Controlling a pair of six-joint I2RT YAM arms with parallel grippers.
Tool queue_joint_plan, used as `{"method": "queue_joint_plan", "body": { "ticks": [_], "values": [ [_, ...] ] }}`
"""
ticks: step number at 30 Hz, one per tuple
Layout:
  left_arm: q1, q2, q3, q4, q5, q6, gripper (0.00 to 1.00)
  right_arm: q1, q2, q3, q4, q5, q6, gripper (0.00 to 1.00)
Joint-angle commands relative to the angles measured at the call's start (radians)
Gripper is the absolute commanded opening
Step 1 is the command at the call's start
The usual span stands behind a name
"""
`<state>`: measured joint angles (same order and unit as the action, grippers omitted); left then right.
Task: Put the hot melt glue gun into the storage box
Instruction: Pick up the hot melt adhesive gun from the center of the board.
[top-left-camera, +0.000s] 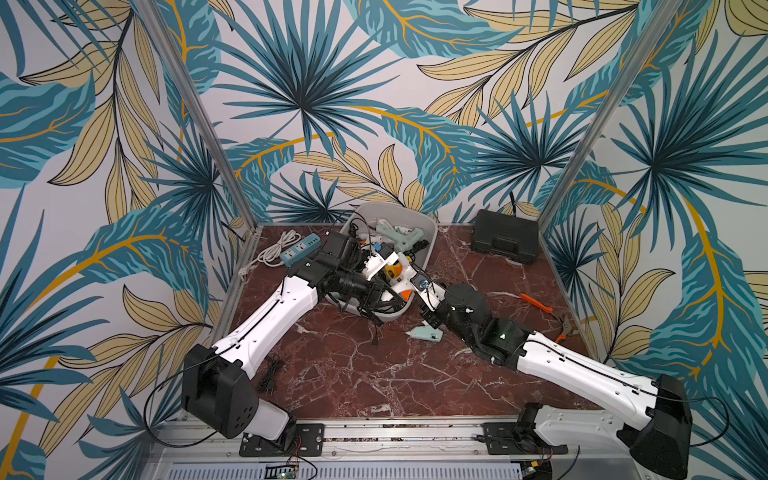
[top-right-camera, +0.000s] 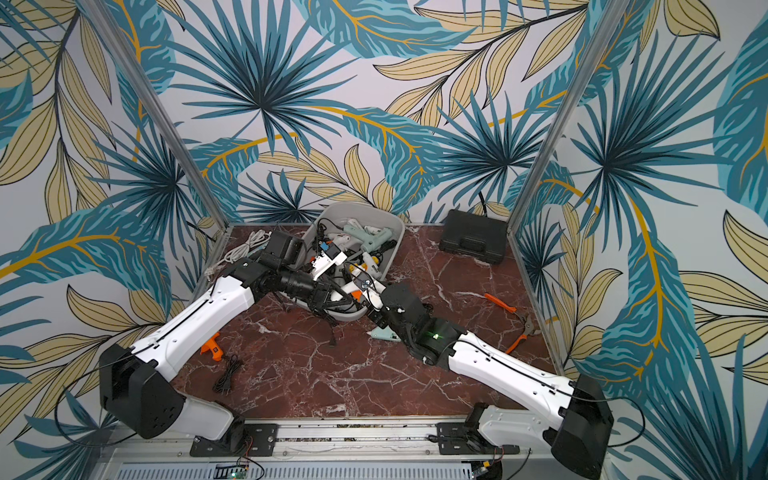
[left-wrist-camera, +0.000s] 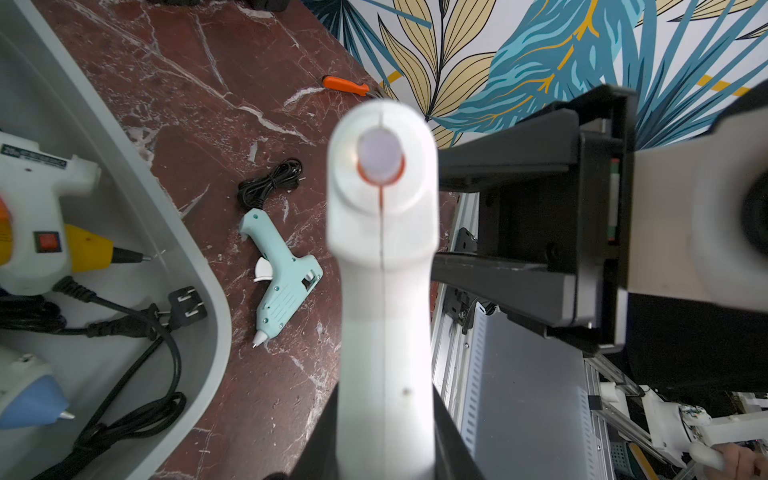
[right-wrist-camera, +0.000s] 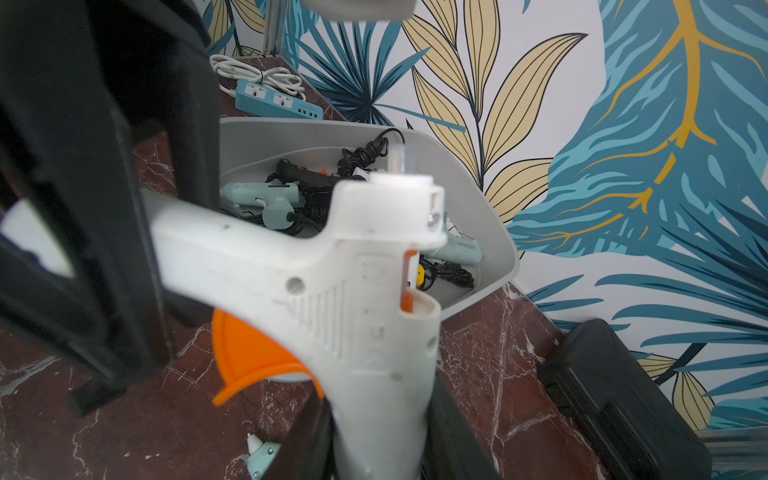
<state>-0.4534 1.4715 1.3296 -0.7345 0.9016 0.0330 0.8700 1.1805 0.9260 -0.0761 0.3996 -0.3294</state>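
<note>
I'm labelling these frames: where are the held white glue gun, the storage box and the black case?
held white glue gun (right-wrist-camera: 332, 270), right wrist view, body side.
storage box (right-wrist-camera: 291, 137), right wrist view, inner wall.
black case (top-left-camera: 505, 241), in a top view, lid.

Your red-brown marble surface (top-left-camera: 374, 374) carries the grey storage box (top-left-camera: 415, 216) at the back, a black case (top-left-camera: 505, 241) far right and a blue power strip (top-left-camera: 300, 249) far left. Nearer the front lie a mint glue gun (top-left-camera: 426, 333), orange-handled pliers (top-left-camera: 535, 302) and a coiled black cord (top-left-camera: 270, 372).

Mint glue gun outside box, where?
In both top views the mint glue gun lies off the near end of the storage box, beside the right arm.
</note>
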Motion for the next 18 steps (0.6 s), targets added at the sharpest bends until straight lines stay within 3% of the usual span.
{"method": "queue_joint_plan", "body": {
  "ticks": [1,3,8,13,18],
  "values": [
    [-0.005,-0.035,0.036,0.051,-0.046,-0.007,0.0,-0.007,-0.007,0.043,0.034,0.035,0.028,0.04],
    [-0.005,-0.048,0.039,0.099,-0.078,-0.031,0.0,-0.011,-0.005,0.063,0.017,0.049,0.041,0.27],
    [0.0,-0.097,0.058,0.223,-0.199,-0.067,0.0,-0.018,-0.015,0.094,-0.007,0.078,0.077,0.72],
    [0.013,-0.123,0.133,0.257,-0.453,-0.077,0.0,-0.029,-0.058,0.078,0.009,0.095,0.134,0.95],
    [0.021,-0.099,0.221,0.267,-0.741,-0.028,0.0,-0.034,-0.092,0.071,0.0,0.15,0.218,0.99]
  ]
}}
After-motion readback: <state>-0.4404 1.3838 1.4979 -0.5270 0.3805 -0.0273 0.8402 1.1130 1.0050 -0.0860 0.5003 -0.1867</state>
